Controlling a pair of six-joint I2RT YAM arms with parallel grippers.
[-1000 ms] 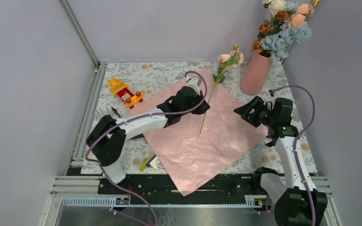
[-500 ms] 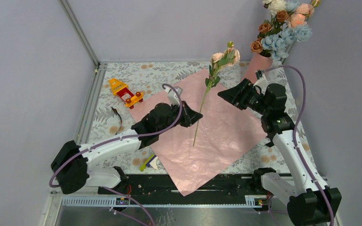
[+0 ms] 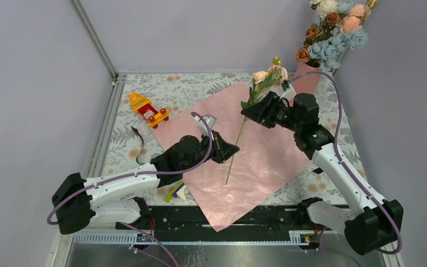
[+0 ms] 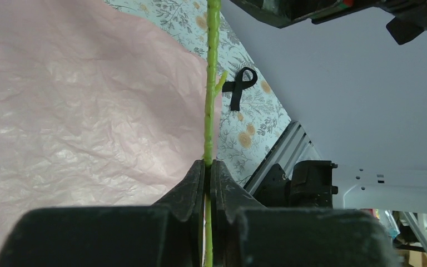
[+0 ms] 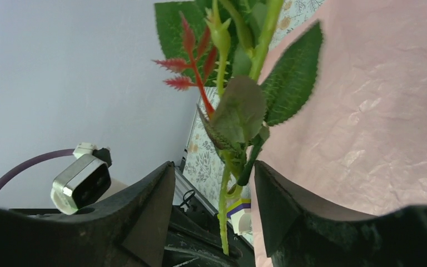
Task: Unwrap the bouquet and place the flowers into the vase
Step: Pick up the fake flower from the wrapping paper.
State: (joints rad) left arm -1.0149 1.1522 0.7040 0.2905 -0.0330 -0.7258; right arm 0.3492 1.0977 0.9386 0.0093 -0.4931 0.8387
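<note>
Top external: handover step. Left gripper (image 3: pixel 231 150) clenched low on the thin green stem (image 3: pixel 238 136) of one peach-pink artificial flower, upright over crinkled pink paper (image 3: pixel 256 167). Matte salmon-pink cylinder vase (image 3: pixel 310 83) at far right, walls close behind it.
Left wrist: jaws pinch the stem.
Right wrist: right gripper (image 5: pixel 214 178) spread, straddling the leafy stem; closing there looks next.

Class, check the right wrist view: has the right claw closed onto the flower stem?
No, the right claw stands open, its fingers wide apart with the flower stem between them.
</note>
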